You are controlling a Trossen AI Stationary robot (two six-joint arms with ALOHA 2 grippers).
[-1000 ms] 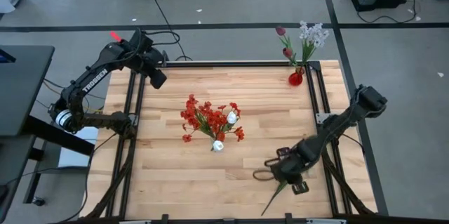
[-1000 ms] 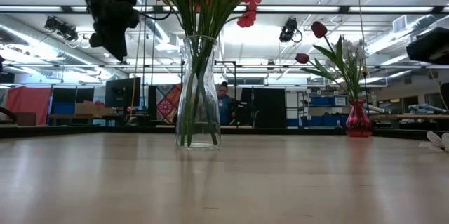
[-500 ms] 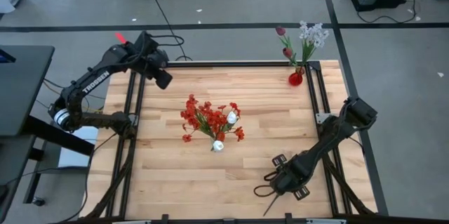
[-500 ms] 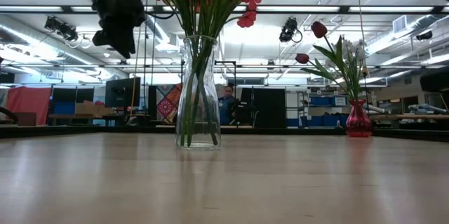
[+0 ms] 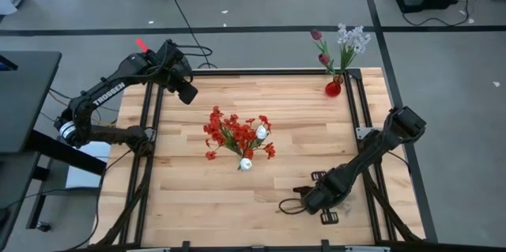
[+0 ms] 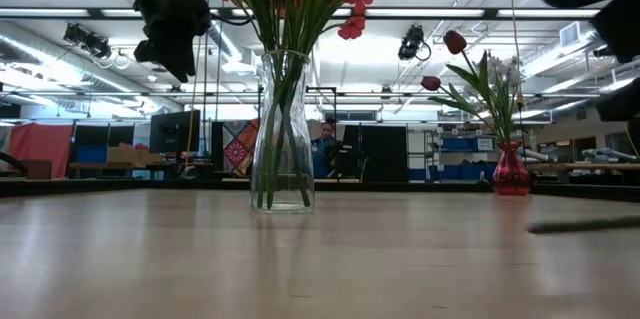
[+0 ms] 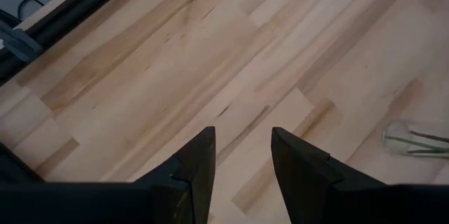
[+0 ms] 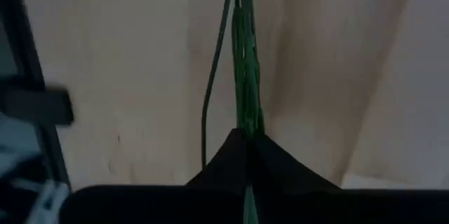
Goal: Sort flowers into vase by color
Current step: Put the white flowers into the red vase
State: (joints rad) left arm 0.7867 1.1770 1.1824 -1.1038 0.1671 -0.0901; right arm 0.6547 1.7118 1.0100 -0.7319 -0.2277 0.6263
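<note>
The left gripper hangs above the far left corner of the wooden table, its fingers parted with bare tabletop showing through the gap and nothing between them; in the low view it is a dark shape high up, left of the flowers. Near the middle of the table stands a clear glass vase, upright, holding red flowers on green stems, with a couple of white buds among them on the right side of the bunch. Further right, at the far right corner of the table, a small red vase holds dark tulip buds and a pale whitish spray, which lean out past the table's far edge. The right gripper is low over the near right part of the table, well apart from both vases, and its fingers are closed on a thin green stem that runs forward from the fingertips over the wood; a thinner strand curves beside it. The blossom on that stem is not visible, so its colour cannot be told. In the low view a person sits in the room behind the clear vase
</note>
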